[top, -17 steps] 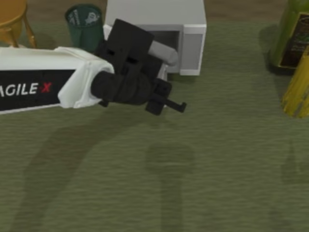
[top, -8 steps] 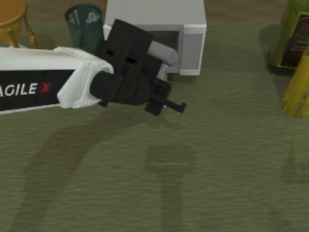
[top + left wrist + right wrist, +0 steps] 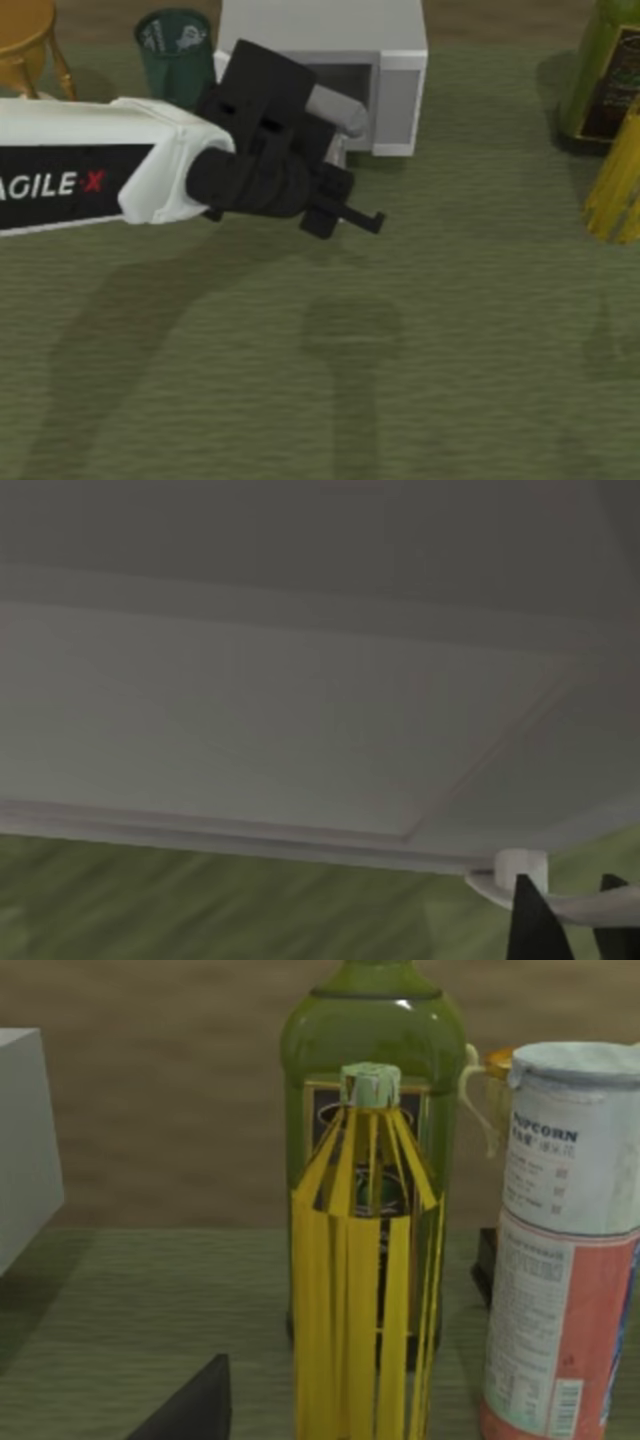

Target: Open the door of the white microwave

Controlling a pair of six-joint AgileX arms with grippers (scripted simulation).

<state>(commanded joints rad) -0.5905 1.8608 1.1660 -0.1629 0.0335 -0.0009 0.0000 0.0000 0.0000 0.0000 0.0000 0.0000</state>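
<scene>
The white microwave (image 3: 330,30) stands at the back middle of the table, its dark cavity (image 3: 345,78) showing. My left arm reaches in from the left and covers most of the door; only a white edge (image 3: 338,152) shows by the wrist. In the left wrist view the door (image 3: 300,700) fills the frame, and my left gripper (image 3: 572,920) is shut on its white bar handle (image 3: 585,905), one dark fingertip on each side. In the top view the left gripper (image 3: 368,217) sits just in front of the microwave. Only a dark corner of my right gripper (image 3: 200,1410) shows, parked off to the right.
A dark green cup (image 3: 175,50) stands left of the microwave, with an orange wooden stool (image 3: 25,40) beyond it. At the right edge are a green bottle (image 3: 600,70) and a yellow slatted bottle (image 3: 615,190). A popcorn can (image 3: 565,1220) stands beside them.
</scene>
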